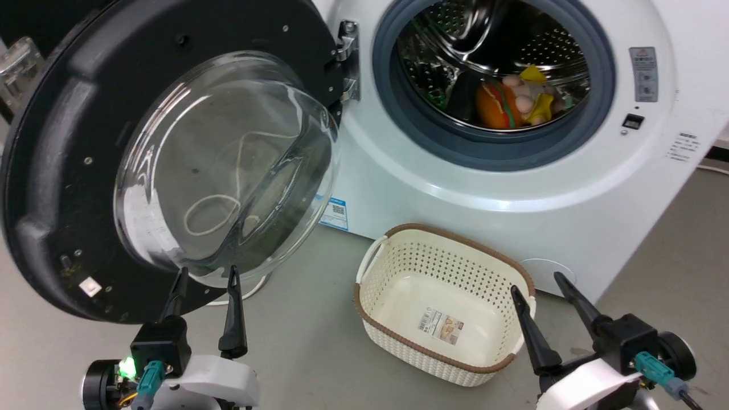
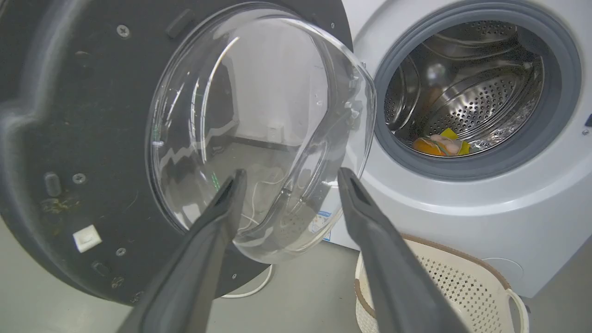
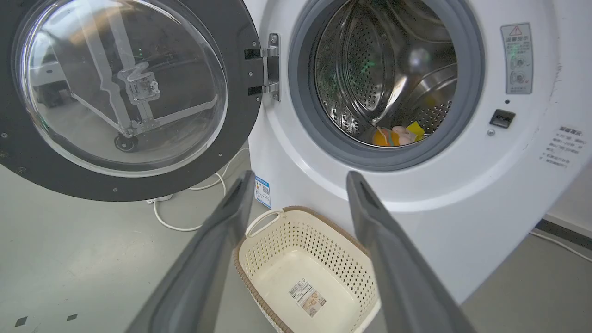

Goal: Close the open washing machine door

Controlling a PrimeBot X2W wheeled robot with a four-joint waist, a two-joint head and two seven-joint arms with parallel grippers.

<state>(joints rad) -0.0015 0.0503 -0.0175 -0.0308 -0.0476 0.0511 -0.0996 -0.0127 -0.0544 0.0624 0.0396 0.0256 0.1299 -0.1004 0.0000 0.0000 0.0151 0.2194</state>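
– Where is the door (image 1: 57,171)?
– It is hanging wide open, left of the washer (image 1: 455,188). My left gripper (image 1: 207,270) is pointing at its glass, my right gripper (image 1: 536,283) beside the basket (image 1: 398,239), both spread, holding nothing.
– Any words?
– The print on the blue sticker (image 1: 334,212) is looking too small to read.

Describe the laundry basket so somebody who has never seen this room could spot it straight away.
Find the big white washing machine with its round black-rimmed door swung open. On the grey floor just in front of it, below the drum opening, sits a cream plastic basket. Its perforated walls, brown rim and the paper label inside its bottom set it apart.
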